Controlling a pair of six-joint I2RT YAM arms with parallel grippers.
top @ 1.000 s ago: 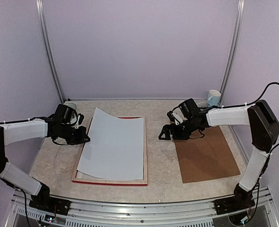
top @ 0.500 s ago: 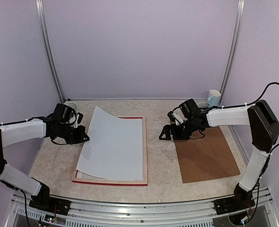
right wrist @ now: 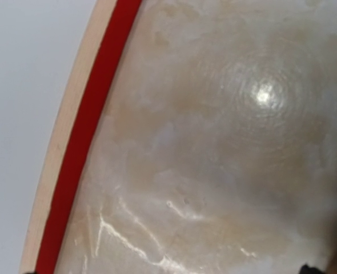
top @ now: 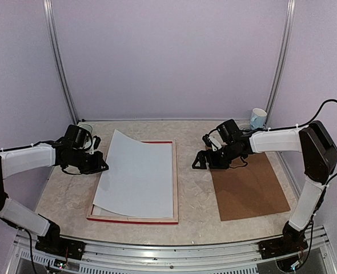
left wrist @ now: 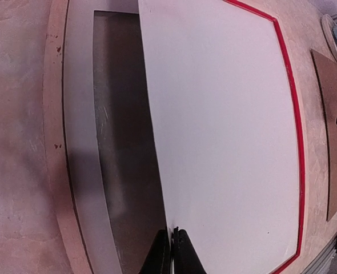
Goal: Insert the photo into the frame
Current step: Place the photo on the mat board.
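White paper back upward, the photo (top: 135, 174) is laid over the frame (top: 175, 188), left of centre on the bench (top: 197, 205). The frame is seen face down, pale wood rim up, with red showing along its near and far edges. The photo's left edge is raised off the frame, and its right part rests flat inside the wood rim. The print side is not visible.

The left gripper (top: 103, 166) is held at the photo's raised left edge, its jaws pinched narrow on that edge. In the left wrist view the photo (left wrist: 225, 142) is seen clamped at the left gripper (left wrist: 172, 231). A white card mat (left wrist: 80, 142) and its dark window (left wrist: 123, 148) are exposed underneath, inside the frame (left wrist: 301, 154).

The right gripper (top: 200, 161) is placed low, right of the frame and apart from it, at the far left corner of a brown backing board (top: 249, 188). Its jaws are spread wide and nothing is held between them. Whether the bench is touched cannot be told. In the right wrist view the frame's red and wood edge (right wrist: 83, 142) is seen beside bare bench surface (right wrist: 225, 142).

A pale cup (top: 258, 118) is noted at the far right corner of the bench, well apart from the frame
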